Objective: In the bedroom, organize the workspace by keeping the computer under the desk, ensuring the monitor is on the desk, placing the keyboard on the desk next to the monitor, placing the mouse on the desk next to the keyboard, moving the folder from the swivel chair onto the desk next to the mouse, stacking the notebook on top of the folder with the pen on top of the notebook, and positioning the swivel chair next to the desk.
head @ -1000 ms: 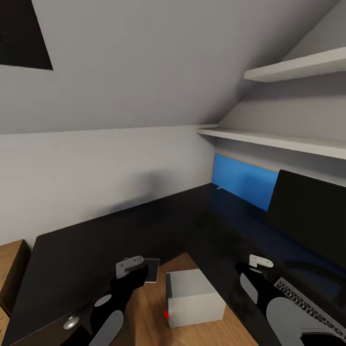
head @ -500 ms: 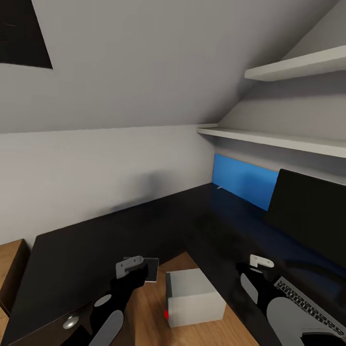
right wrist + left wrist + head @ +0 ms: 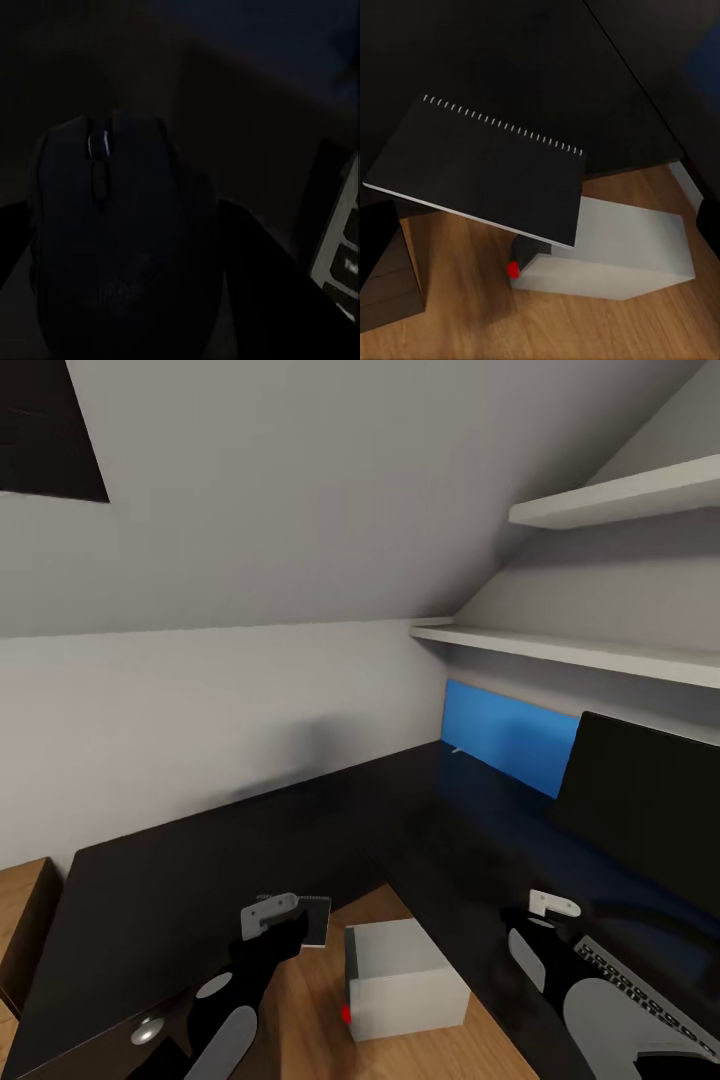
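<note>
Mouse (image 3: 112,232): black, rounded, scroll wheel visible, seen close in the right wrist view between the two dark fingers (image 3: 262,262) of the right gripper (image 3: 545,920). The fingers sit at its flanks and appear to pinch it, though the frame is very dark and contact is hard to confirm. In the head view this gripper is over the glossy black top of the desk (image 3: 250,830), just beside the near end of the keyboard (image 3: 640,1000).

Keyboard: grey with dark keys, lying on the desk in front of the monitor (image 3: 650,810). Monitor: black screen, standing on the desk against the bright blue back panel (image 3: 505,745).

Notebook (image 3: 484,169): black cover, spiral binding along one edge, lying on the desk, partly over its edge, below the open left gripper (image 3: 285,920). It lies at the desk's inner corner, above the computer.

Computer (image 3: 405,980): silver-grey tower lying on the wooden floor (image 3: 300,1020) in the desk's inner corner, red light (image 3: 347,1015) on its dark front.

White wall shelves (image 3: 600,650) run above the desk.
</note>
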Controlling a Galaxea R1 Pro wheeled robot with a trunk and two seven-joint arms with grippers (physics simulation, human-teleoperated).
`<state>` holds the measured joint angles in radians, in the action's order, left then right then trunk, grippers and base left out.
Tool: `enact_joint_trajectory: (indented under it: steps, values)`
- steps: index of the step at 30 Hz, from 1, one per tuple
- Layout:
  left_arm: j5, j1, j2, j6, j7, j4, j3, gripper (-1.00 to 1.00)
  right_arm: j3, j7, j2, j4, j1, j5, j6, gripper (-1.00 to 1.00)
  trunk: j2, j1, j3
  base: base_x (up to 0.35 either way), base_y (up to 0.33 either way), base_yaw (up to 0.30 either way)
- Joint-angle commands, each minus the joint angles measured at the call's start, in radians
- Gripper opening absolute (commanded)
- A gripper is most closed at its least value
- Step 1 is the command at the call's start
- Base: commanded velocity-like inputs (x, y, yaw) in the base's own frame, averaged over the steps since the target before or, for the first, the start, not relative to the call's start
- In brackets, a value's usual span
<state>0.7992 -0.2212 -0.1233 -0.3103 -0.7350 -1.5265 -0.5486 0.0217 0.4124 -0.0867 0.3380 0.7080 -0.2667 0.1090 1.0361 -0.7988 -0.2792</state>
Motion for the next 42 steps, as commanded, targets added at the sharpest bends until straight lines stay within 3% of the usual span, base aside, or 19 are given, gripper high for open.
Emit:
enact_joint_trajectory:
  steps: [1,14,42]
  values:
    - [0.005,-0.001,-0.001,-0.003,-0.007,-0.001,-0.002,1.0,0.002,0.005,-0.002,0.002,0.0,-0.005,0.006,-1.0,0.001,0.0,-0.001,0.0,0.0,0.0]
    - [0.004,-0.001,-0.002,-0.003,-0.007,-0.002,-0.002,1.0,0.001,0.005,-0.017,0.001,0.001,-0.006,0.006,-1.0,0.001,0.0,-0.001,0.0,0.0,0.0]
    - [0.003,-0.002,-0.003,-0.003,-0.007,-0.003,-0.001,1.0,0.0,0.005,-0.021,0.001,0.001,-0.006,0.006,-1.0,0.001,0.0,-0.001,0.0,0.0,0.0]
